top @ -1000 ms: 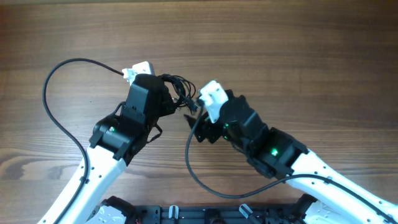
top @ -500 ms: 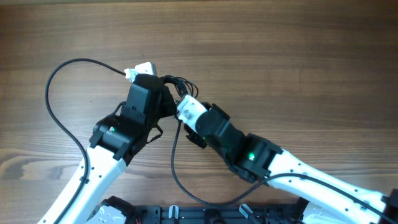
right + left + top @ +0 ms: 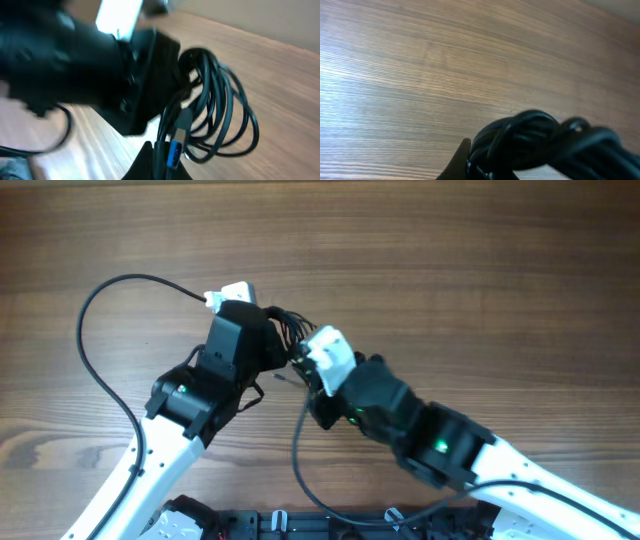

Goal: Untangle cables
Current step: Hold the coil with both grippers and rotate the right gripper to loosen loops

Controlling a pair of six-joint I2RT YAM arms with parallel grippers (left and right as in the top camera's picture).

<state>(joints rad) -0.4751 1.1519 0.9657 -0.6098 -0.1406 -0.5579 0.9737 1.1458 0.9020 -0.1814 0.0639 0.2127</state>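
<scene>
1. Cables [image 3: 290,322]: black, coiled in a tangled bunch near the middle of the wooden table [image 3: 480,260], somewhat toward its far edge.
2. Left arm's own camera cable arcing out toward the left edge, then back toward the near edge; the right arm's own curving toward the near edge, then right along that arm.
3. Plug [image 3: 174,150] with a blue insert, pinched between the fingers of the right gripper [image 3: 161,162], just beside the coil.
4. Left gripper [image 3: 262,345] up against the bunch, its black housing covering part of it; clamped.
5. Both wrists crowded together at the tangle, blocking the overhead sight of the crossings.
</scene>
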